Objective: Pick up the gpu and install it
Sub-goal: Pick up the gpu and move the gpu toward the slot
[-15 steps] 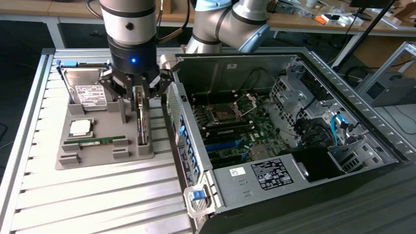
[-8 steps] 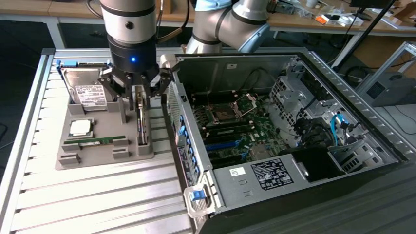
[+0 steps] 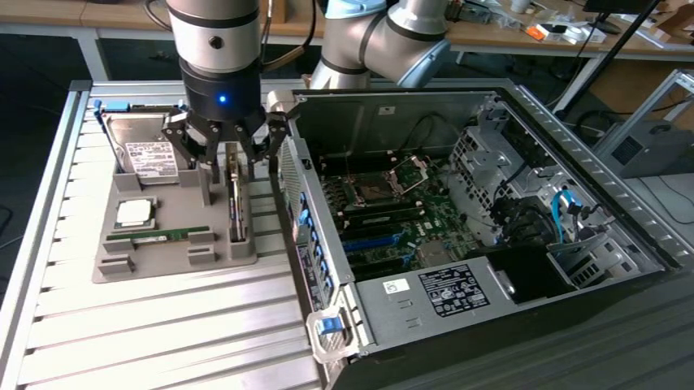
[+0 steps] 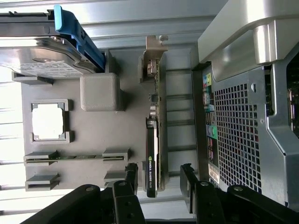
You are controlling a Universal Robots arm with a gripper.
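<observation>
Dark circuit board with a thin metal bracket: the gpu [image 4: 152, 140] is judged stiff, light and fragile. It is stood on edge between the wide-spread fingers [image 4: 188, 179] of the gripper [image 4: 160, 179], with nothing clamped. Its flat faces are best pinched.

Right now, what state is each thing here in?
gpu: standing on edge in its tray slot, not lifted.
fingers: open, one on each side of the gpu, apart from it.
computer case: lying on its side, side panel off.
hard drive: resting in the tray.
processor chip: flat in its recess.
memory stick: on edge in its slot.
</observation>
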